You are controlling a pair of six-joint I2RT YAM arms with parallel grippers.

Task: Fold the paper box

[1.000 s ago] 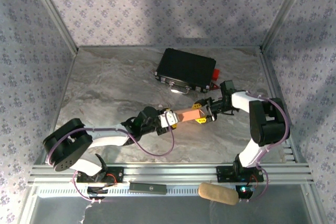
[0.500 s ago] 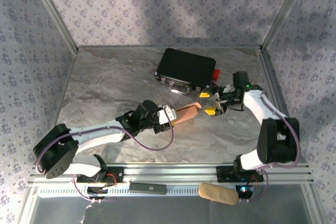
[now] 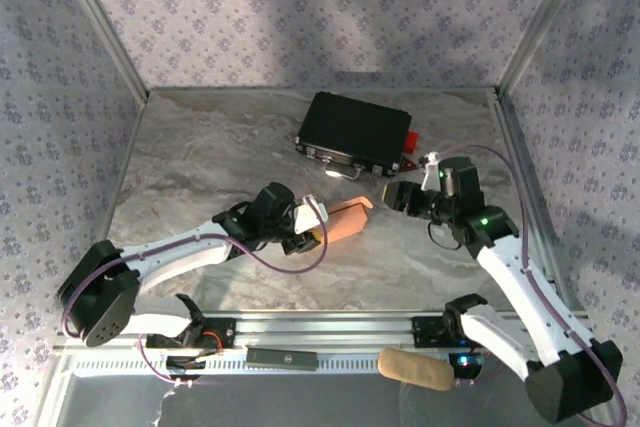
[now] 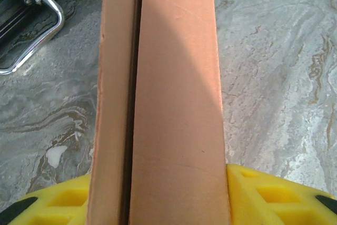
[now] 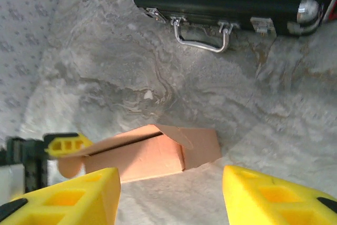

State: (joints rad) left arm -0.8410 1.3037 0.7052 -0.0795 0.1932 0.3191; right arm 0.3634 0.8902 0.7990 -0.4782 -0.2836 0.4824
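Observation:
The paper box (image 3: 345,217) is a salmon-orange folded sleeve lying near the table's middle. My left gripper (image 3: 312,224) is shut on its left end. In the left wrist view the paper box (image 4: 174,104) runs up between the yellow fingers (image 4: 268,193), with a dark seam along its top. My right gripper (image 3: 400,194) hangs open to the right of the box, apart from it. From the right wrist the paper box (image 5: 152,156) shows an unfolded end flap (image 5: 202,146), with the right gripper (image 5: 171,185) above it and nothing between its pads.
A black hard case (image 3: 355,132) with latches and a metal handle (image 5: 202,40) lies at the back, a red piece (image 3: 410,142) at its right end. A tan roll (image 3: 415,369) and a small black bar (image 3: 283,356) rest on the front rail.
My right gripper has come off the box's right end and drawn back to the right, its arm swinging round. The left gripper has shifted the box slightly to the left.

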